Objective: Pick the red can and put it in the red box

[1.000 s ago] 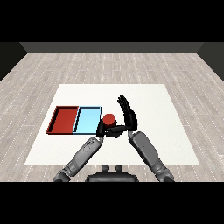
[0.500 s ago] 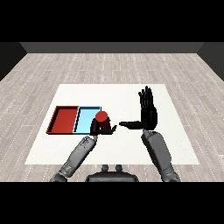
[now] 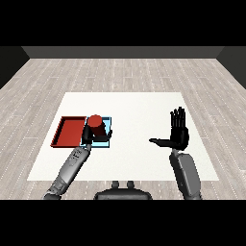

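- Since half a second ago, your left hand [image 3: 92, 137] has carried the red can [image 3: 96, 126] further left, from the right edge of the light blue tray [image 3: 107, 142] to a spot over that tray's left part, close to the red tray [image 3: 71, 131]. Your right hand [image 3: 178, 136] has swung further out to the right, well apart from the can.
- Your left hand has its fingers and thumb curled round the lower part of the red can, which stands upright in the grasp.
- You can see the can over the light blue tray, near the line where the two trays meet; it is not in the red tray yet. You cannot tell whether its base touches the tray floor.
- Your right hand is wide open and holds nothing: fingers straight and pointing away from you, thumb stuck out to the left, above the white table [image 3: 139, 108].
- The two trays lie side by side, touching, red on the left.
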Controlling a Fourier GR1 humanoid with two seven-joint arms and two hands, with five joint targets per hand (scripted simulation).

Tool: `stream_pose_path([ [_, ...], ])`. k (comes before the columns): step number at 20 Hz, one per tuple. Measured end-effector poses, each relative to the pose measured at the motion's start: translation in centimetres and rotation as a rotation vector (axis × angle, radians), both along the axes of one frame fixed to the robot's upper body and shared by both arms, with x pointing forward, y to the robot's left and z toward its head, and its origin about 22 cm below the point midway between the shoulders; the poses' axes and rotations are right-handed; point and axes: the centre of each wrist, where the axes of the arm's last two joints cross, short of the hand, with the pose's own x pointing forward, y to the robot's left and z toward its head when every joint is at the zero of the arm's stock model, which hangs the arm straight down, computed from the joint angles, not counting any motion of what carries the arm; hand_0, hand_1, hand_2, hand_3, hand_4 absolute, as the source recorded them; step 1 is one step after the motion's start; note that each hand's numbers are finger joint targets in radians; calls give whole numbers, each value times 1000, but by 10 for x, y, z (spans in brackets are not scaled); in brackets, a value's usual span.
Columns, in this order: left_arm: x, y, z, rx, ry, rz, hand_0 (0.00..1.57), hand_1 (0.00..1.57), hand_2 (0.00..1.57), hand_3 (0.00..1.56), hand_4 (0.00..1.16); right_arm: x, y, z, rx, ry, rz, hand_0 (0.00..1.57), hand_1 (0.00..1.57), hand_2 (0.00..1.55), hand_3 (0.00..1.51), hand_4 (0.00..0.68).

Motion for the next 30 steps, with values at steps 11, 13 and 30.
stream_pose_path([
  [11,41,66,21,206,39,195,1535,1535,1342,1445,1104,-16,-26,-73,-41,166,-52,0,0,0,0,0],
  [13,51,89,16,243,78,236,1544,1544,1523,1445,1079,-19,-23,-80,-36,180,-56,0,0,0,0,0],
  [30,55,200,-83,405,554,575,534,534,615,0,664,-9,-32,-80,-97,109,-61,0,0,0,0,0],
])
